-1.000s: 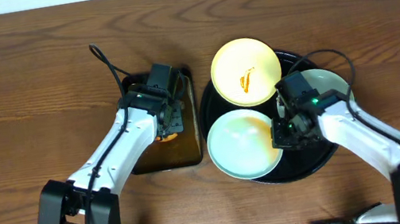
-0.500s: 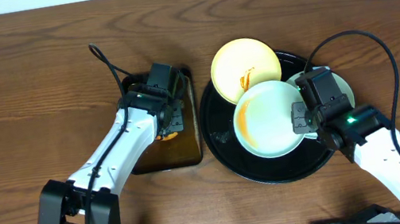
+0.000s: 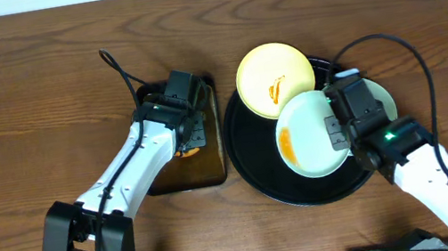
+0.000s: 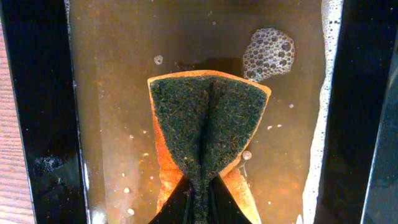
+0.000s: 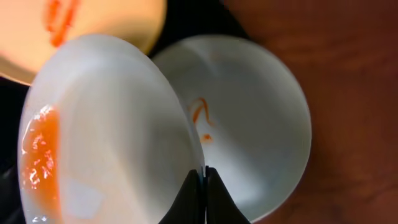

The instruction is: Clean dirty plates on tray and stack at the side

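Mint plate (image 5: 106, 130) — pinched in R hand (image 5: 203, 180).

- Sponge (image 4: 208, 124) pinched in the left claw (image 4: 200, 208): rough dark-green scouring fibre over orange foam, sitting in murky brown, soapy water (image 4: 112, 74)
- Mint-blue plate (image 5: 106, 143) clamped in the right claw (image 5: 204, 190): smooth glossy glaze, wet orange sauce (image 5: 38, 158)
- Tray (image 3: 251, 153) beneath that claw: glossy black
- Table (image 3: 19, 86): brown wood, visible grain

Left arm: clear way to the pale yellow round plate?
Likely yes: the pale yellow round plate sits beside the dark pan, top uncovered; mint plate in right gripper overlaps only one edge.
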